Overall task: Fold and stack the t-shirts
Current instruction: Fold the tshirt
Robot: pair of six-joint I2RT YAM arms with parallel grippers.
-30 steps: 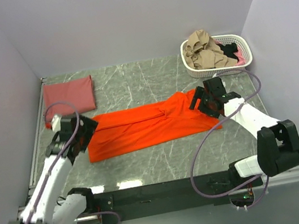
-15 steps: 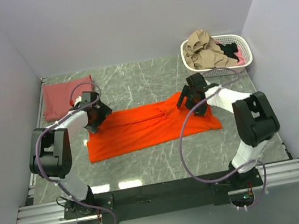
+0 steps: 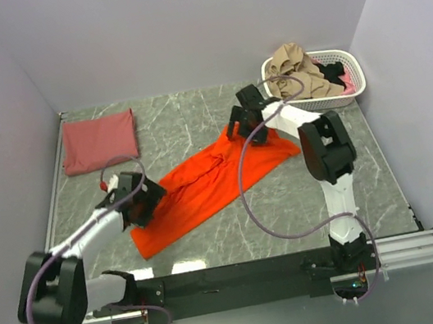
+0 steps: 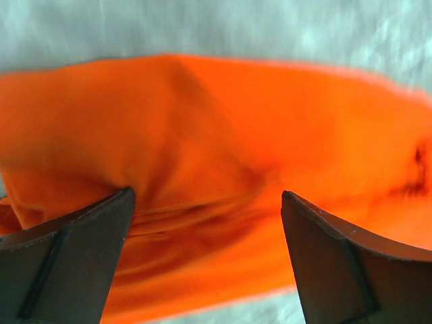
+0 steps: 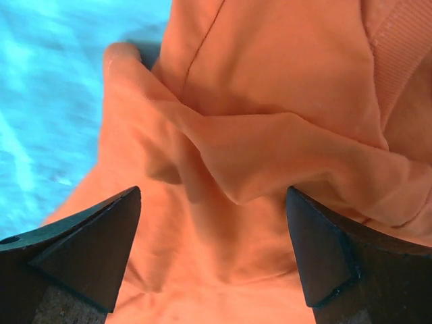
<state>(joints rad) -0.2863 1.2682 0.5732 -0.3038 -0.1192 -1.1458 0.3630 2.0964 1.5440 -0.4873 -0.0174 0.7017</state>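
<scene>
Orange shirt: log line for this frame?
orange shirt: lies diagonal, rumpled | left gripper: open over its near end | right gripper: open over its far end | red shirt: folded, far left

matt cloth t-shirt (image 3: 197,192), glossy marble table (image 3: 181,125)

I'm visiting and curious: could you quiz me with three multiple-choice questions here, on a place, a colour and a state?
1. The folded shirt lies: A far-left corner; B centre; C near-right corner.
2. The unfolded shirt is: A blue; B orange; C white.
3. The left gripper and right gripper are: A shut; B open; C out of view.
Answers: 1 A, it rests by the far left wall; 2 B, orange in all views; 3 B, fingers stand apart over cloth in both wrist views.
</scene>
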